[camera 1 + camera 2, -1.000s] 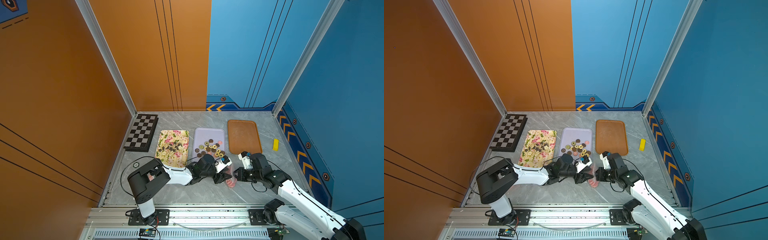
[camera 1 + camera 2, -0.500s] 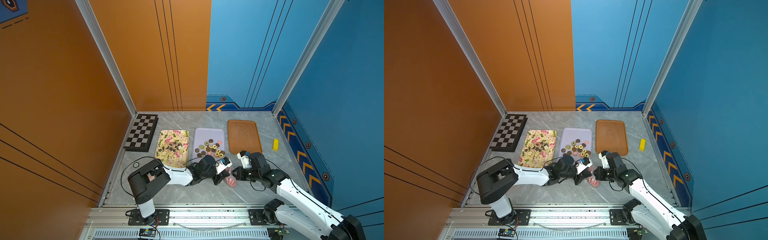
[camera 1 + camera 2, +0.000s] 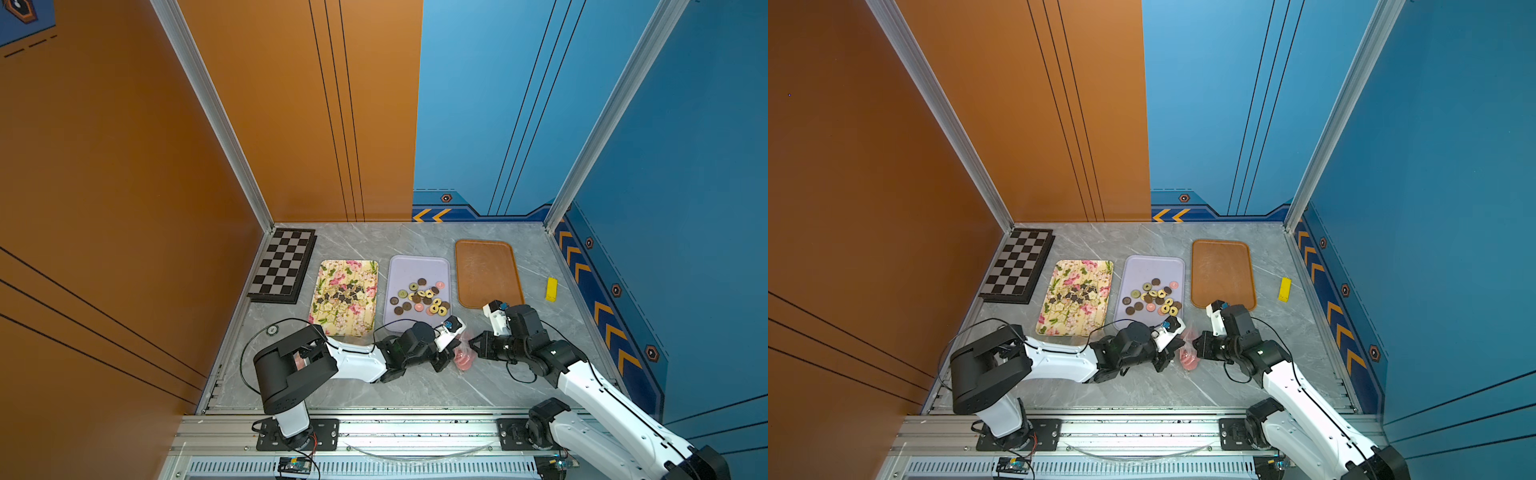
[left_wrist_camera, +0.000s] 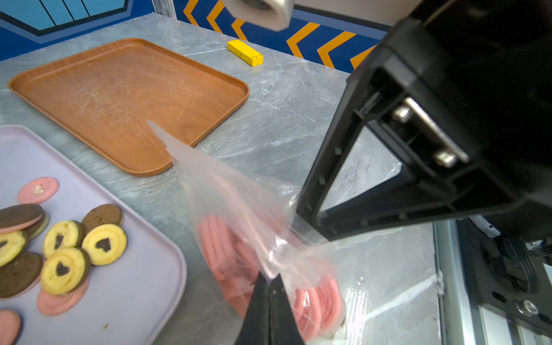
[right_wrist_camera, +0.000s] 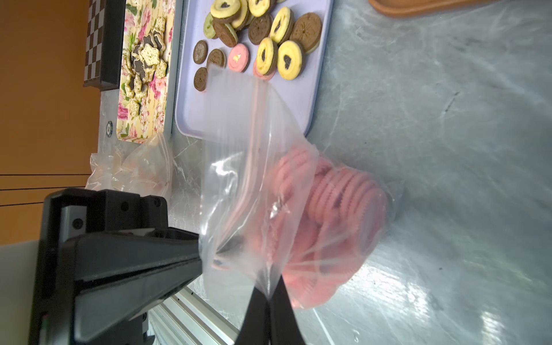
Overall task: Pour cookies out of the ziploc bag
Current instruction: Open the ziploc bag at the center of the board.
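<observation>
A clear ziploc bag of flat pink cookies stands on the grey table between my two arms, just in front of the lilac tray. My left gripper is shut on a fold of the bag's plastic from the left side. From the right, my right gripper is shut on another fold of the same bag. More round cookies lie on the lilac tray, and star cookies lie on the floral tray.
A bare brown tray lies behind the right gripper, with a yellow block beyond it near the right wall. The chessboard sits at the back left. A crumpled clear bag lies under the left arm.
My left gripper has shut on the bag's plastic. The right arm has shifted slightly while keeping its hold, and the bag stays on the table between them.
</observation>
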`<state>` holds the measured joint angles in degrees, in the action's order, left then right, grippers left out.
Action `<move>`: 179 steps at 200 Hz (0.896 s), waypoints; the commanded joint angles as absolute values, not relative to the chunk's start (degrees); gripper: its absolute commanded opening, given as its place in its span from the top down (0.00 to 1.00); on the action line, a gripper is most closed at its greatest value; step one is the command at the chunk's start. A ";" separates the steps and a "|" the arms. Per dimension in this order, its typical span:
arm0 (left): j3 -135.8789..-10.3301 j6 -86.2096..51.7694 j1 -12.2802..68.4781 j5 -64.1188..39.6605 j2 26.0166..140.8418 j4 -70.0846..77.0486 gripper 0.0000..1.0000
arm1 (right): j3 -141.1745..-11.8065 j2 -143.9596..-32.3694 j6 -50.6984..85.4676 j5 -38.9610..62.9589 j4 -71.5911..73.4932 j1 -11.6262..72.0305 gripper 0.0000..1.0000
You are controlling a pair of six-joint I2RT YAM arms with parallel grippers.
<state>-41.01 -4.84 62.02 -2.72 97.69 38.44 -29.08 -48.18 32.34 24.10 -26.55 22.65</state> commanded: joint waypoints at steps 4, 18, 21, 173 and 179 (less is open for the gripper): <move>-37.98 -6.29 61.13 4.83 95.91 36.14 1.00 | -28.77 -46.13 32.01 18.87 -33.04 20.28 1.00; -37.22 -6.42 61.17 4.92 95.39 36.17 1.00 | -28.69 -45.25 32.38 17.07 -34.28 19.38 1.00; -37.04 -6.42 61.17 4.92 95.22 36.16 1.00 | -28.54 -45.12 32.40 16.87 -34.43 19.21 1.00; -38.83 -4.96 56.70 -5.43 94.37 36.66 0.67 | -25.40 -43.34 30.55 34.08 -22.24 21.06 1.00; -39.16 -4.77 56.43 -5.07 94.61 36.50 0.66 | -25.48 -43.25 30.36 34.21 -22.15 21.37 1.00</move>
